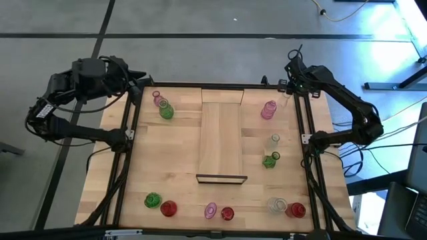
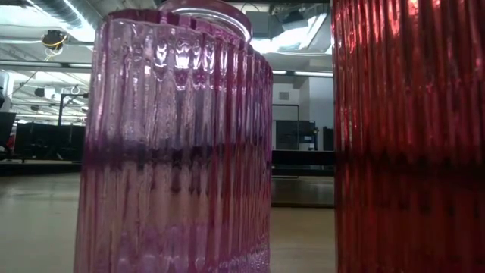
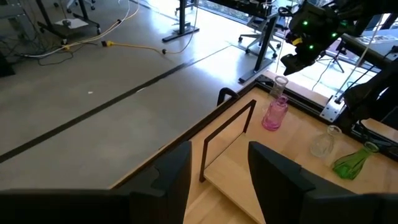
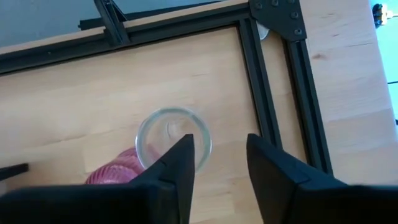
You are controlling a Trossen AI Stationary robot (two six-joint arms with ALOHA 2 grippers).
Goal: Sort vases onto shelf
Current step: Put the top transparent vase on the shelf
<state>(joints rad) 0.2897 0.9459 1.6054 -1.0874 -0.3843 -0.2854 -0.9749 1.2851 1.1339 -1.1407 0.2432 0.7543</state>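
Scanning from the shelf outward:
Landmark: the shelf [image 1: 222, 139] lies lengthwise down the middle of the tabletop [image 1: 173, 163], with a black end frame [image 1: 221, 179] at its near end.
Left gripper [image 3: 219, 163]: off the table's far-left corner, well left of the shelf; fingers stand apart with nothing between them.
Far-left pair: a pink vase [image 1: 159, 99] and a green vase [image 1: 166, 111] touch or nearly touch, left of the shelf's far end.
Near-left pair: a green vase [image 1: 153, 200] and a red vase [image 1: 168, 209] stand left of the shelf's near end, by the table's front edge.
Front middle pair: a small pink vase [image 1: 211, 212] and a red vase [image 1: 227, 214] stand just in front of the shelf's near end.
Right of shelf, far: a pink ribbed vase [image 1: 268, 110] stands upright.
Right of shelf, middle: a clear vase [image 1: 274, 141], with a green vase [image 1: 270, 160] just in front of it.
Near-right pair: a clear vase [image 1: 277, 205] and a red vase [image 1: 296, 211].
Right gripper [image 4: 219, 160]: above the table's far-right corner, right of the shelf; fingers part open, straddling the rim of a clear vase's mouth [image 4: 173, 138], one finger over the opening; I cannot tell whether they touch the glass.
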